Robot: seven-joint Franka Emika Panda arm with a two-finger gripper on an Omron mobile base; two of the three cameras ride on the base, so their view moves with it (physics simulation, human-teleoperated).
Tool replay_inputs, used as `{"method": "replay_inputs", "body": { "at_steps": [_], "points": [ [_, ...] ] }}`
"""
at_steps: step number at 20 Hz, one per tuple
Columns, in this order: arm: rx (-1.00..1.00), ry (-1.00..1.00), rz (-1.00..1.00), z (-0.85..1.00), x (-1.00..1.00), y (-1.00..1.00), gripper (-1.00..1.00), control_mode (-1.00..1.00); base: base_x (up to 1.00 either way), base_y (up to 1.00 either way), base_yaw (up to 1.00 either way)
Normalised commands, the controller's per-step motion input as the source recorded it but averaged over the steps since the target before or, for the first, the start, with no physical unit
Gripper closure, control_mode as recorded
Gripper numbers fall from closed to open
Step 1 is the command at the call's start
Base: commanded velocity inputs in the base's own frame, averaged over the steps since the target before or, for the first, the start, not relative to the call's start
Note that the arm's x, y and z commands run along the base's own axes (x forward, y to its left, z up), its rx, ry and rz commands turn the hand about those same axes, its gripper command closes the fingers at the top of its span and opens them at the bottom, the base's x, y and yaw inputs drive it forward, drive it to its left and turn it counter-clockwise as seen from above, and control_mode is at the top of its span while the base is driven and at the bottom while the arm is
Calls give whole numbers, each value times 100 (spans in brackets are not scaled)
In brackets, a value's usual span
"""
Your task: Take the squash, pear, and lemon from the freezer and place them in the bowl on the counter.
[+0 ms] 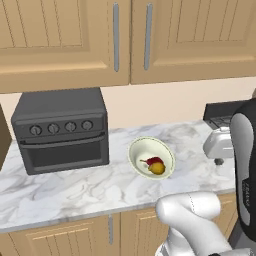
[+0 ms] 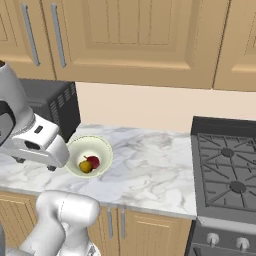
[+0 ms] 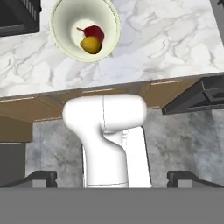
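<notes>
Light wooden upper cabinets with metal bar handles ran above a plain beige wall. Dark grey toaster oven sat left, black gas stove right. Grey stone-look floor lay below the wooden lower cabinets.

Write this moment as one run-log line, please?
bowl: on counter, holds yellow fruit and red fruit | fingers: open, holding nothing | toaster oven: beside bowl
</notes>
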Motion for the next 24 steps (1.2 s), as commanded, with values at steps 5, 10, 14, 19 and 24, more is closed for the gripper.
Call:
{"method": "replay_inputs", "body": {
  "at_steps": [5,10,14,19,24],
  "points": [
    [0,0,0,0,0,0,-100,100,-100,17,0],
    [0,0,0,0,0,0,-100,100,-100,94,0],
    [0,0,0,0,0,0,-100,100,-100,100,0],
    [0,0,0,0,0,0,-100,100,-74,100,0],
    [0,0,0,0,0,0,-100,100,-13,100,0]
  ]
}}
